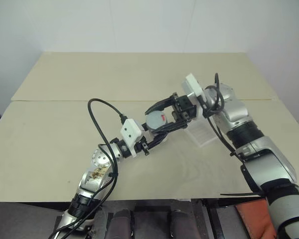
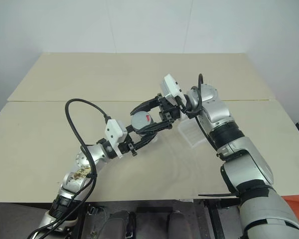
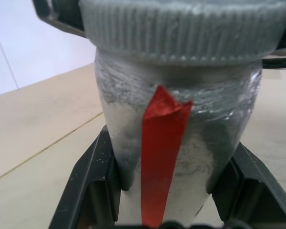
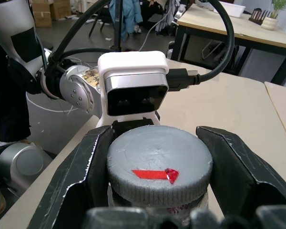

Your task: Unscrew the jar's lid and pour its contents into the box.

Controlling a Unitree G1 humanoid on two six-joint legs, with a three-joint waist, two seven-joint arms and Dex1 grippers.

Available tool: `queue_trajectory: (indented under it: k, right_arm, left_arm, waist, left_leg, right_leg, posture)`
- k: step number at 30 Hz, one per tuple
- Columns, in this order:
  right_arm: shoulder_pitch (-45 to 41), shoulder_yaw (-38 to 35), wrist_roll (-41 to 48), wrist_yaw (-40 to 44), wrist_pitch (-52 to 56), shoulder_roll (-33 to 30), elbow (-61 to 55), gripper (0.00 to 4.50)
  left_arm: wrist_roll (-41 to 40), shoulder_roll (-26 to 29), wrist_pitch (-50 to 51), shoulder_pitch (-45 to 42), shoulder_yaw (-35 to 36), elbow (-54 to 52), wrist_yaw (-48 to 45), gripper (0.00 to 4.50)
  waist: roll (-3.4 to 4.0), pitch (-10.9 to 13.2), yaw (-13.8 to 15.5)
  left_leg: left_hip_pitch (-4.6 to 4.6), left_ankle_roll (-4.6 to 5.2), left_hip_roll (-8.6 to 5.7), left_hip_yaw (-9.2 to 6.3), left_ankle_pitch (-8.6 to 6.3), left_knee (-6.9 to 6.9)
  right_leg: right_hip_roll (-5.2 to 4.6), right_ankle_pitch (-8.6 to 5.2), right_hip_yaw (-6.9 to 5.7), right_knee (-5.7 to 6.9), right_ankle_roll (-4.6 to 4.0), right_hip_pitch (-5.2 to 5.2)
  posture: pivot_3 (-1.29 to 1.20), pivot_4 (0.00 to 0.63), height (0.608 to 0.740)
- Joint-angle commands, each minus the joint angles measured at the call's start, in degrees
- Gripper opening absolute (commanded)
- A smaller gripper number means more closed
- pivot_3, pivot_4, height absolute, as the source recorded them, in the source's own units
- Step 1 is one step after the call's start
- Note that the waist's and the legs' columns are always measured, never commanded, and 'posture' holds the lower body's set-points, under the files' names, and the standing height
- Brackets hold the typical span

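Jar point(image 1: 157, 121): held above the table point(image 1: 65, 134), between the two grippers, red stripe point(image 3: 161, 157) on its side.
Left gripper point(image 1: 159, 133): closed on the jar's body, a finger point(image 3: 93, 183) pressed to each side.
Lid point(image 4: 159, 164): seated on the jar, ribbed rim, marked with red tape.
Right gripper point(image 1: 165, 110): closed on the lid, one finger point(image 4: 81, 176) at each side of its rim.
Box point(image 1: 203, 133): set on the table just beside the right wrist, apart from the jar.
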Motion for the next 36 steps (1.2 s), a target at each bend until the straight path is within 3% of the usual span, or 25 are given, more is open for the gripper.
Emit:
queue_trajectory:
  k: [1,27,32,36]
  right_arm:
    - [-1.1,-1.1,0.3,3.2,-2.1,0.5,1.2,2.8]
    - [-0.5,-6.2,-0.6,3.2,-3.4,0.3,7.1,2.8]
    - [0.1,-8.8,-0.2,3.2,-3.9,1.3,5.7,4.31]
    - [0.8,-14.2,-1.1,2.8,-4.4,2.7,4.0,4.47]
  left_arm:
    - [-0.5,-0.3,-0.2,-0.6,-0.2,-2.3,0.1,2.14]
    - [-0.7,0.9,-0.4,-0.4,-0.4,-2.4,-0.9,2.14]
    - [-0.4,0.4,-0.7,-0.4,-0.7,-2.0,-0.8,2.14]
    - [-0.2,0.0,-1.1,-0.2,-0.5,-1.4,-0.6,2.14]
  waist:
    - [0.0,0.0,0.0]
    - [0.01,0.0,0.0]
    - [0.01,0.0,0.0]
    - [0.01,0.0,0.0]
  left_leg:
    - [0.0,0.0,0.0,0.0,0.0,0.0]
    - [0.0,0.0,0.01,0.01,0.0,-0.01]
    - [0.0,0.0,0.0,0.01,0.0,-0.01]
    - [0.0,-0.01,0.0,0.01,0.0,-0.02]
  right_leg:
    - [0.0,0.0,0.0,0.01,0.0,0.0]
    - [-0.01,0.01,0.0,0.0,-0.02,-0.01]
    - [-0.03,0.01,0.0,0.0,-0.02,-0.01]
    - [-0.02,0.01,0.0,0.01,-0.02,-0.01]
  posture:
    - [0.0,0.15,0.74]
    - [0.0,0.15,0.74]
    - [0.0,0.15,0.74]
    - [0.0,0.15,0.74]
